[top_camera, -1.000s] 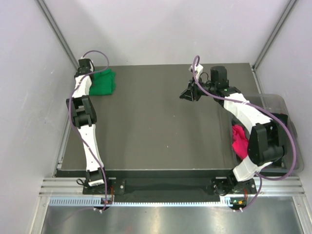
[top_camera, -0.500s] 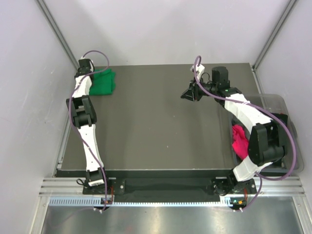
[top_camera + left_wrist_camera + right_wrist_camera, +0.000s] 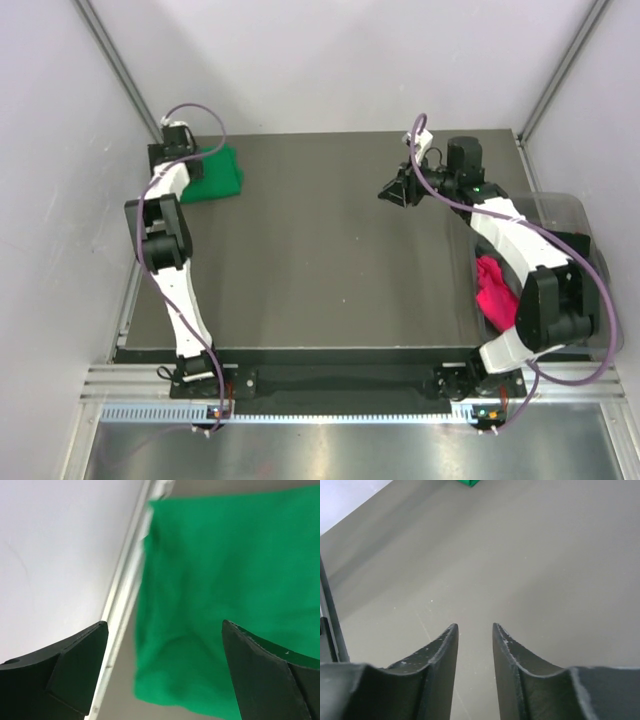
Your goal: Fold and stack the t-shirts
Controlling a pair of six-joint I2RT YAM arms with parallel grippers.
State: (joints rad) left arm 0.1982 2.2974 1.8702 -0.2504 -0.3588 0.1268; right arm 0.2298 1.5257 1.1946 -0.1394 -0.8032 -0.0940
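Robot lab test cell, plain white walls (image 3: pixel 330 60) on three sides, dark grey tabletop (image 3: pixel 320 260), two cabled arms (image 3: pixel 165 250) (image 3: pixel 520 240) bolted to an aluminium rail (image 3: pixel 350 405) at its near edge, clear plastic bin (image 3: pixel 565 210) at right

Left arm (image 3: pixel 160 235) and right arm (image 3: pixel 510 228): white shell links alternating with black joint housings, of matching build. Bases (image 3: pixel 190 368) at the bottom of the frame are black. A left purple cable (image 3: pixel 185 107) loops off the upper end, and a right purple cable (image 3: pixel 411 150) trails along the links. Left gripper (image 3: pixel 164 627): matte black, flat-faced wedge fingers (image 3: pixel 75 665). Right gripper (image 3: pixel 474 626): black curved fingers with pale scuff specks along the inner edges.
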